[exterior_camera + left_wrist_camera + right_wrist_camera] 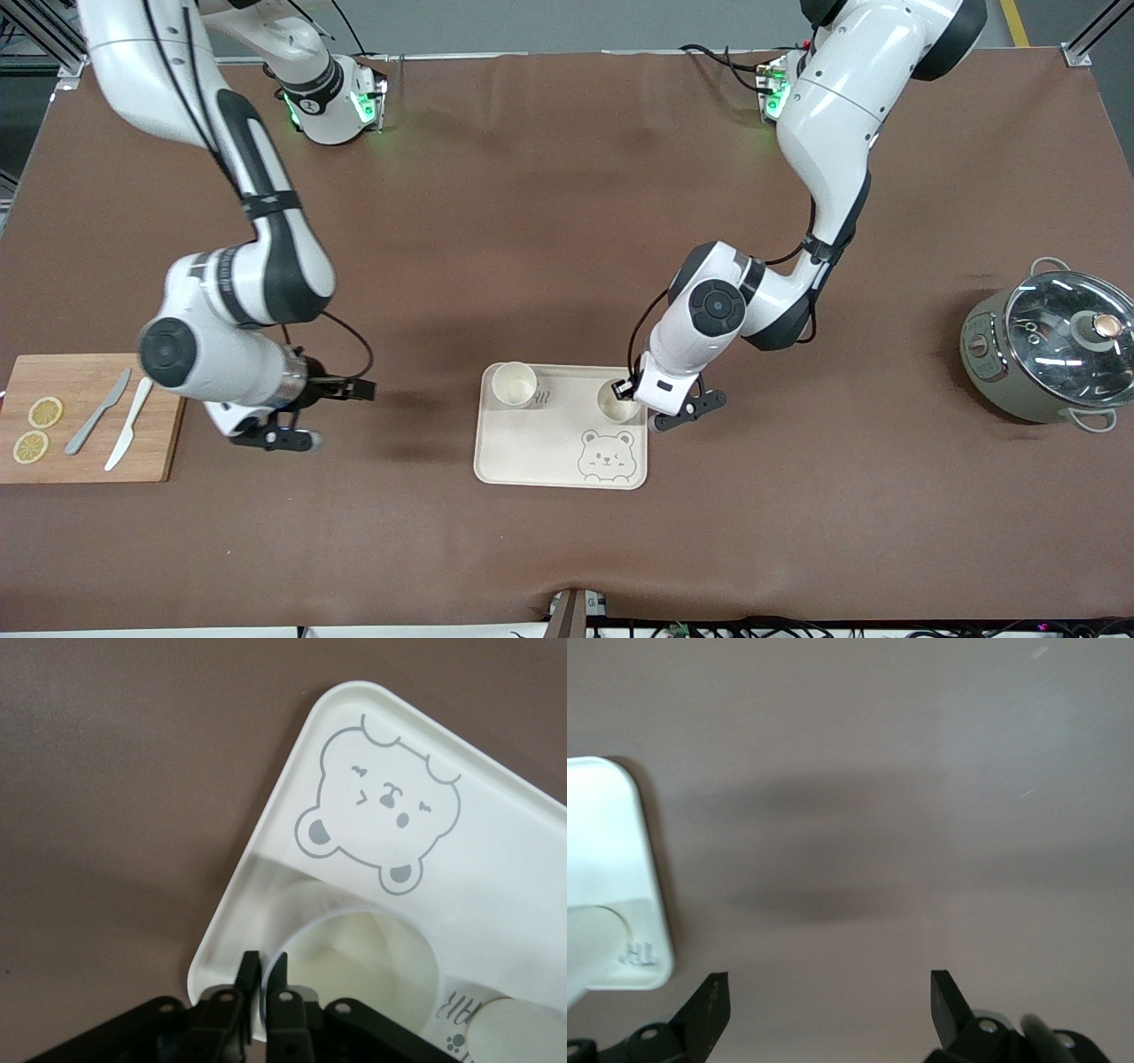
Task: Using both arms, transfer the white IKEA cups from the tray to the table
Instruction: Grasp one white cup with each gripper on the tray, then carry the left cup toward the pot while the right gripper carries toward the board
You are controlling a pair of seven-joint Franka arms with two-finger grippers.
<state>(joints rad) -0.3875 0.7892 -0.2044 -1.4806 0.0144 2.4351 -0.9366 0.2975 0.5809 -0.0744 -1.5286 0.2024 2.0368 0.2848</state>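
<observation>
A cream bear-printed tray (532, 461) lies mid-table. One white cup (515, 384) stands upright in the tray's corner toward the right arm's end, farther from the front camera. The second white cup (616, 403) is in the tray's corner toward the left arm's end. My left gripper (625, 389) is shut on this cup's rim. In the left wrist view the fingers (276, 973) pinch the cup's wall (354, 961), one inside and one outside. My right gripper (365, 388) is open and empty over bare table beside the tray. The right wrist view shows the gripper (830, 1001) and the tray's corner (620, 842).
A wooden cutting board (133, 452) with two lemon slices (37, 429) and two knives (115, 421) lies at the right arm's end. A grey pot with a glass lid (1050, 346) stands at the left arm's end. The brown table's front edge (567, 611) lies nearest the front camera.
</observation>
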